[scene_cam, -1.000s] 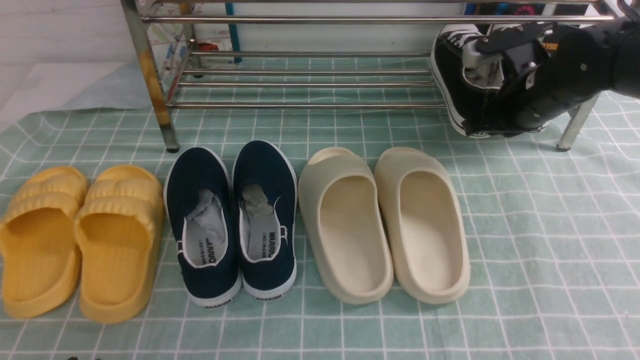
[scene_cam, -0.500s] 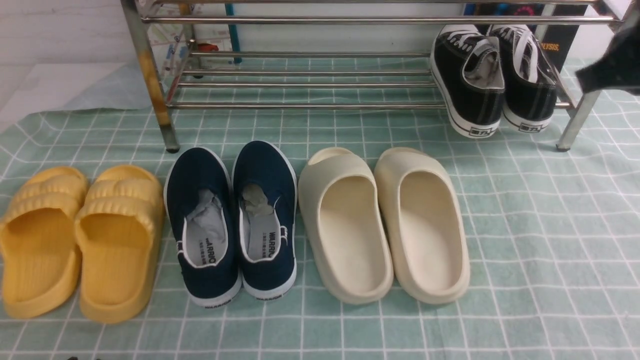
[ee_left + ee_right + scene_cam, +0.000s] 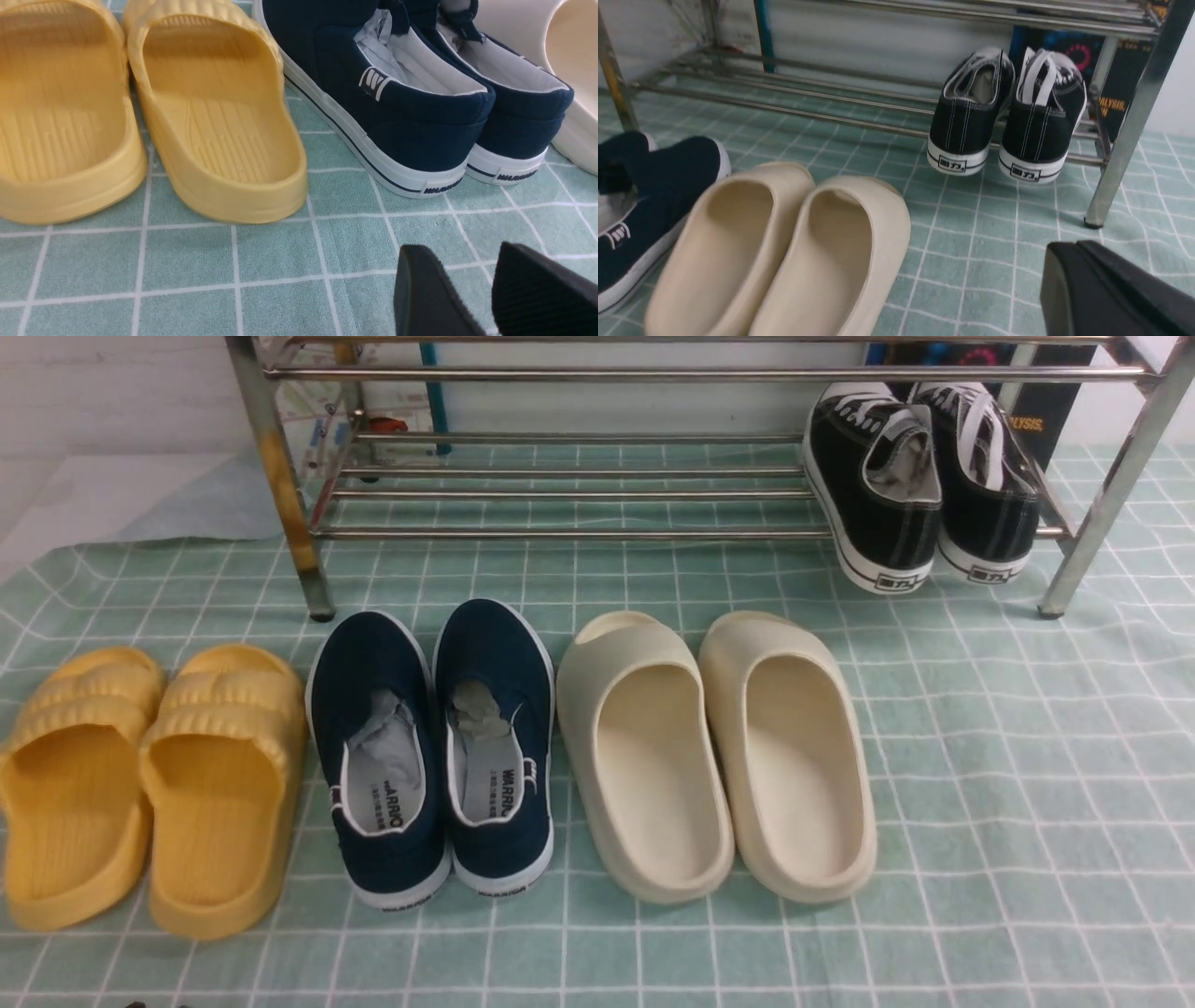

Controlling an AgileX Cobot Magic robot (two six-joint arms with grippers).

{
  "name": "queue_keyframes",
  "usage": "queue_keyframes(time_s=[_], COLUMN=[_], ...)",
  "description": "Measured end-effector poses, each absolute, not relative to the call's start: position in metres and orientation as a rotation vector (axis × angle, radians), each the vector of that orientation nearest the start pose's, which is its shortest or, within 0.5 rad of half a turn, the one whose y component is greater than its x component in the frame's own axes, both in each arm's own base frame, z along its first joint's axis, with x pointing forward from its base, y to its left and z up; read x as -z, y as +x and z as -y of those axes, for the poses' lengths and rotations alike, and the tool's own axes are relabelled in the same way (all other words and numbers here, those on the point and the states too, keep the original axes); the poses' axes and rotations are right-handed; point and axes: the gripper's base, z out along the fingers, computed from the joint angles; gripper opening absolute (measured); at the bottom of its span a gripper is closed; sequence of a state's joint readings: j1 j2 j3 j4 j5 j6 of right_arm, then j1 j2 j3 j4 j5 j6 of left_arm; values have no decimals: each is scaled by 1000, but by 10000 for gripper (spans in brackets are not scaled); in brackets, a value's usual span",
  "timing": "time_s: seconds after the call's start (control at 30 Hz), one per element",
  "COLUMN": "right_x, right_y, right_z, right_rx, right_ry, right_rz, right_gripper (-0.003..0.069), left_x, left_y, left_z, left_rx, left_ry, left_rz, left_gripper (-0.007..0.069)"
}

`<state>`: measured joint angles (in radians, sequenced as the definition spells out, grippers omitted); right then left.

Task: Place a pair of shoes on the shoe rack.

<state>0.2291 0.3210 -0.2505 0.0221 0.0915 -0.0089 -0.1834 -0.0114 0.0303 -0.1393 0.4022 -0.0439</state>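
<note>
The two black canvas sneakers [image 3: 878,499] [image 3: 991,495] stand side by side on the right end of the shoe rack's [image 3: 560,533] lower bars, heels toward me and overhanging the front bar. They also show in the right wrist view [image 3: 966,119] [image 3: 1041,126]. Neither gripper shows in the front view. My right gripper [image 3: 1071,249] is shut and empty, well above the cloth, in front of the rack's right leg [image 3: 1127,140]. My left gripper [image 3: 460,247] is open and empty over the cloth in front of the navy slip-ons [image 3: 411,116].
In a row in front of the rack lie yellow slides [image 3: 140,784], navy slip-ons [image 3: 434,737] and cream slides [image 3: 719,747] on a green checked cloth [image 3: 1027,803]. A dark box [image 3: 1036,415] stands behind the rack's right end.
One second ago my right gripper was at the left sneaker on the rack. It has drawn back to the right and left the front view. The sneakers stay on the rack.
</note>
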Motion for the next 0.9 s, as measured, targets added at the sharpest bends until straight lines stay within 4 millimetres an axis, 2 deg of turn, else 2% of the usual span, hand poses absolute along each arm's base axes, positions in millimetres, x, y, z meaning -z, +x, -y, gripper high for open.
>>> queue_keyframes(time_s=[0.03, 0.07, 0.2, 0.27, 0.4, 0.57, 0.73, 0.9], right_x=[-267, -254, -230, -213, -198, -186, -185, -183], right_y=[81, 74, 64, 61, 60, 59, 56, 55], right_z=[-19, -17, -15, -14, -14, -14, -10, -6], right_rx=[-189, -191, -195, -194, -190, -149, -44, -67], right_ry=[-177, -171, -162, -163, -172, -217, -274, -119], right_rz=[-1624, -1584, -1516, -1526, -1592, -1715, -1708, -1743], right_gripper=[12, 13, 15, 15, 19, 23, 28, 29], left_x=[-168, -168, -168, -168, -168, -168, -168, -168], left_y=[50, 50, 50, 50, 50, 50, 50, 50], left_z=[14, 14, 14, 14, 14, 14, 14, 14], left_rx=[293, 293, 293, 293, 293, 293, 293, 293], left_ry=[48, 48, 48, 48, 48, 48, 48, 48], left_rz=[-1911, -1911, -1911, -1911, -1911, -1911, -1911, -1910], left_gripper=[239, 239, 239, 239, 239, 239, 239, 239])
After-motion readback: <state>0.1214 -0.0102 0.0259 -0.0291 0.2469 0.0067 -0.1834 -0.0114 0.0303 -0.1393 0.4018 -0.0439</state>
